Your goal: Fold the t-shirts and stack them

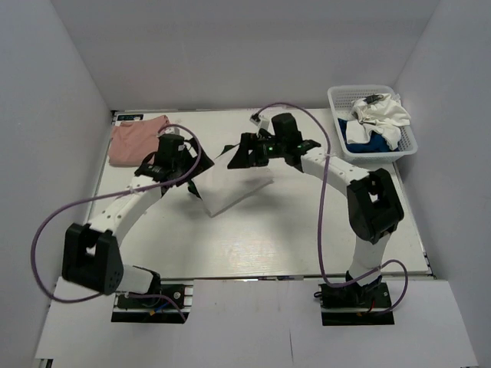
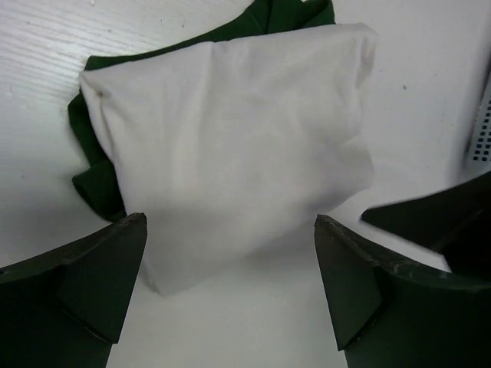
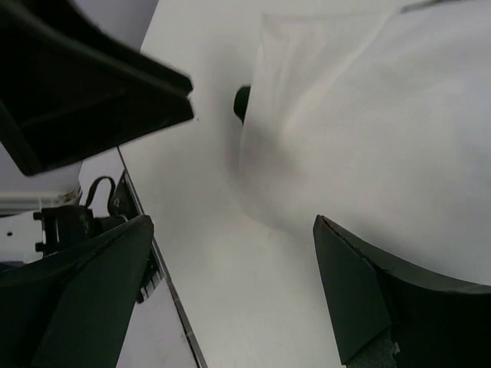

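Nearest, along the bottom of the overhead view: both arm bases at the near rim of the white table [image 1: 307, 238], arms bending up-frame toward the middle.

Next, the left gripper [image 2: 230, 222]: jaws spread wide, gripping nothing. From its wrist camera, dark fingers [image 2: 92, 284] in the lower corners of the frame, flanking the near edge of the folded green-sleeved t-shirt [image 2: 230, 130]. Contact with the cloth: none.

Opposite, the right gripper [image 3: 230, 222]: likewise wide apart and empty, reaching in from the right of the overhead frame, over the shirt's upper edge. From its wrist camera, tabletop between the fingertips, white cloth filling the upper right of the frame.

The green-sleeved t-shirt itself: frame centre overhead, between the two grippers. Folded into a white rectangle, flat on the table, long side running lower left to upper right. In the left wrist view, dark green sleeve cloth [image 2: 92, 180] poking out along the left and top of the bundle.

Farther up, upper left of the overhead frame: the salmon-pink t-shirt [image 1: 136, 139], a flat rectangle at the table's far left corner, well apart from the white bundle.

Farthest, upper right: a white lattice basket [image 1: 359, 89] at the table's far right corner, holding a crumpled white t-shirt [image 1: 381, 115] on top of a royal blue t-shirt [image 1: 362, 143].
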Motion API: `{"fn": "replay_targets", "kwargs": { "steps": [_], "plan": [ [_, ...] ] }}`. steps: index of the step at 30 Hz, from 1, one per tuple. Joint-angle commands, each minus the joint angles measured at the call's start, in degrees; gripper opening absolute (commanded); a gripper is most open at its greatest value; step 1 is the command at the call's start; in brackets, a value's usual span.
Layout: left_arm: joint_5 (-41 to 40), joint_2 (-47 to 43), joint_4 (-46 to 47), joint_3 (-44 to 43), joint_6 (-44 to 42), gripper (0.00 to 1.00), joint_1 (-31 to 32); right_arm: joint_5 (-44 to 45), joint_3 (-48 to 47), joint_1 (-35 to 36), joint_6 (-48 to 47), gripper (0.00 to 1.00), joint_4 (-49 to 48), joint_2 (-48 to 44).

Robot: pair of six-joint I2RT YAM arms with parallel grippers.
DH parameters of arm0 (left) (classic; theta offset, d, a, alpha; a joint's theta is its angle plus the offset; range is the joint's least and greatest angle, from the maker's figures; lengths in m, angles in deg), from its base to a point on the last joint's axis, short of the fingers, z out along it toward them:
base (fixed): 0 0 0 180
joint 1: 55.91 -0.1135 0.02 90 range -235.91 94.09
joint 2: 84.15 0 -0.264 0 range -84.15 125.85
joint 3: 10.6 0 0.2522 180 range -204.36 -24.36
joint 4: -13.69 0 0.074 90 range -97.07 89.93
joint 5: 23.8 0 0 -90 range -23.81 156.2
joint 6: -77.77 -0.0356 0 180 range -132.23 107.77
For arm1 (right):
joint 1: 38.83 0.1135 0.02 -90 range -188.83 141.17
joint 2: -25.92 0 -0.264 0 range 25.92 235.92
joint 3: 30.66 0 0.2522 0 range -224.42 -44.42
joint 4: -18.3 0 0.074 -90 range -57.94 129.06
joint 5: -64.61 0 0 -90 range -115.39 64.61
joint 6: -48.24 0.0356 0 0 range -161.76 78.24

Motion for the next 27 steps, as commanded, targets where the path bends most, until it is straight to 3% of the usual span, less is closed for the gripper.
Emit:
{"fn": "replay_targets", "kwargs": {
  "steps": [1,9,13,18,27],
  "plan": [
    [-0.06,7.63,-0.19,-6.0,-1.03,1.0,-0.16,-5.93,3.53,1.53,2.61,0.9,-8.15,3.23],
    [-4.19,20.38,-0.98,-7.34,0.98,1.0,-1.82,-5.15,4.33,2.68,4.37,0.9,-15.73,14.38],
    [-5.34,27.06,-6.6,-9.27,2.74,1.0,-3.41,-0.15,3.36,2.16,2.98,0.9,-9.51,19.31],
    [-1.29,27.69,-3.37,-7.35,2.74,1.0,-4.64,2.16,8.46,3.12,1.91,0.9,-11.07,16.42],
    [-1.28,19.97,-6.34,-19.99,-3.93,1.0,-3.5,1.09,-2.88,4.79,-1.25,0.9,-6.33,3.97]
  ]
}}
